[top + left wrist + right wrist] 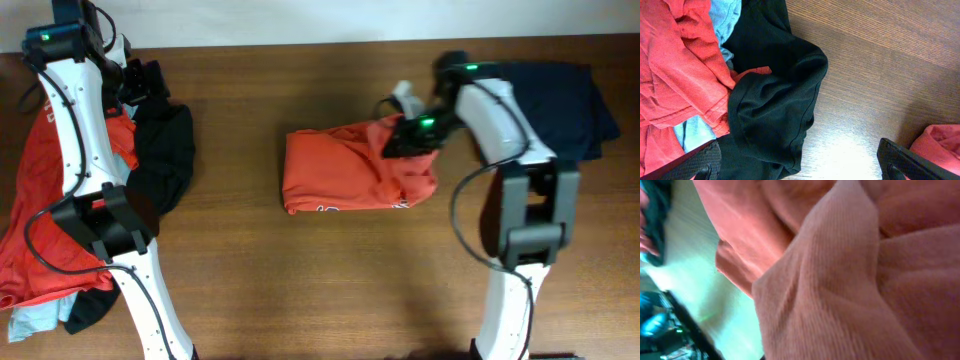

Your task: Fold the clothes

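A folded orange-red T-shirt [340, 170] with white lettering lies at the table's middle. My right gripper [402, 135] is shut on its bunched upper right corner. In the right wrist view the orange cloth [840, 280] fills the middle and right of the frame and hides the fingers. The other clothes are piled at the left: red shirts [35, 230], a black garment [165, 150] and a pale blue piece [25, 320]. My left gripper [148, 82] hangs open over the black garment [775, 105], its fingers [705, 162] wide apart with nothing held between them.
A navy garment [570, 100] lies at the back right behind the right arm. Bare wood table [250, 270] shows between the pile and the folded shirt. An orange-red cloth edge [940, 145] shows at the lower right of the left wrist view.
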